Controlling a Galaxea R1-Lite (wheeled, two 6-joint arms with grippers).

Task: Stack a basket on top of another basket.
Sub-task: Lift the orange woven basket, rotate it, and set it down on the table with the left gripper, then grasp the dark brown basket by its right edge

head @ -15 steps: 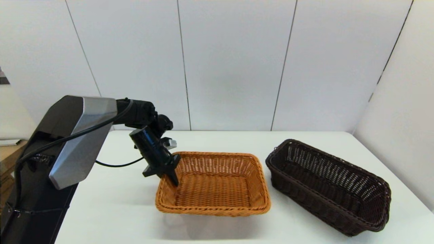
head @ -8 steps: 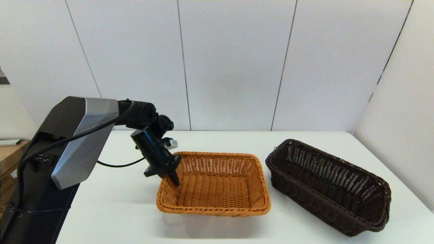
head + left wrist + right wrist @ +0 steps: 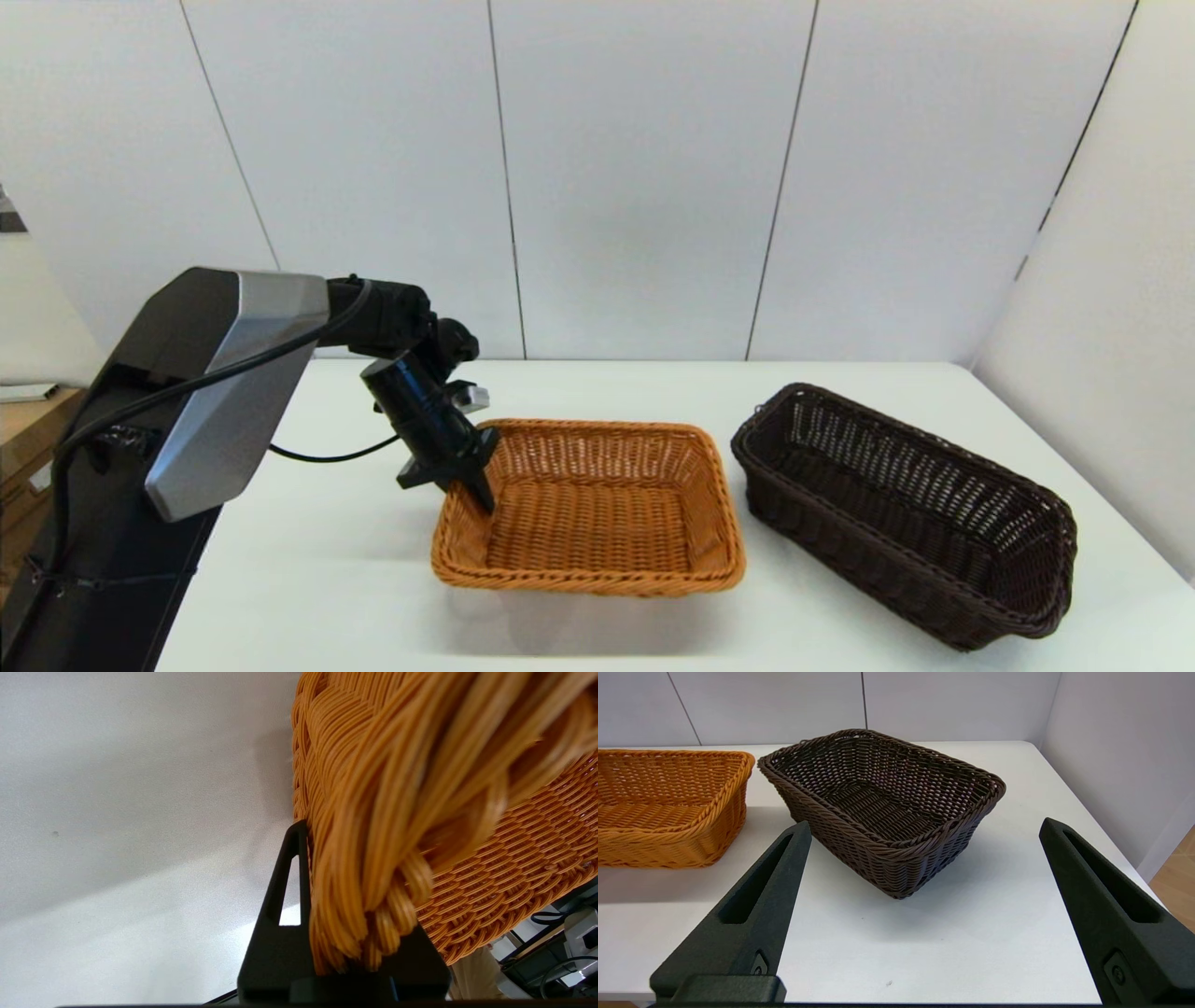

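Here the white table (image 3: 840,635) fills the lower frame; the dark brown basket (image 3: 904,511) is seen lower right, the orange-tan basket (image 3: 590,506) at centre, its left rim clamped by the left gripper (image 3: 471,487). The right gripper (image 3: 924,858) is held wide apart.

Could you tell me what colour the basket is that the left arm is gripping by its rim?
Orange-tan basket; it shows best in the head view.

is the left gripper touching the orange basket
Touching. The left wrist view shows the orange basket rim wedged between the left gripper fingers; the head view shows one finger inside its left wall.
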